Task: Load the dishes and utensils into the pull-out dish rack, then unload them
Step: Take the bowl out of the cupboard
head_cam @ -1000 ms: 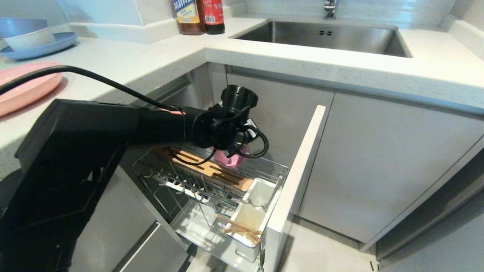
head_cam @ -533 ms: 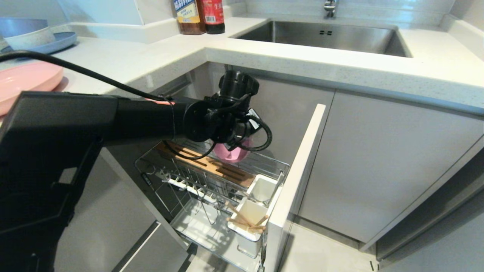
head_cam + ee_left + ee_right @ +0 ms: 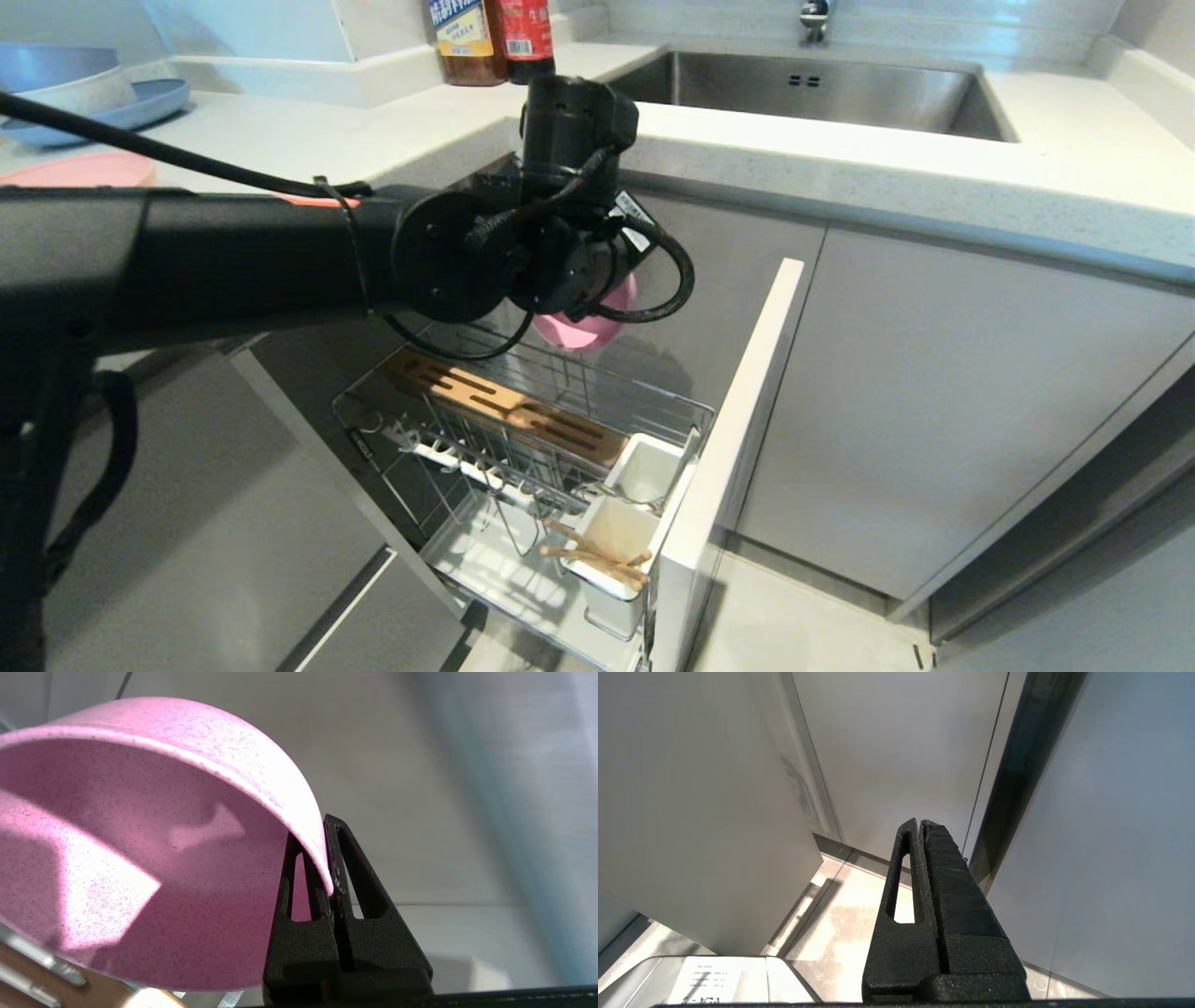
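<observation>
Lifted clear of the pull-out dish rack since a second ago, my left gripper has its jaws pinched tight on the pink bowl's rim. I'd keep it level, clearing the counter edge first.

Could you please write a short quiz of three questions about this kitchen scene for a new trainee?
1. True or false: the left gripper pinches the pink bowl by its rim.
2. Where are the chopsticks? A) sink B) a white utensil cup C) counter
3. Which pink dish lies on the counter?

Key: 1 true. 2 B, in the pull-out dish rack. 3 the pink plate.
</observation>
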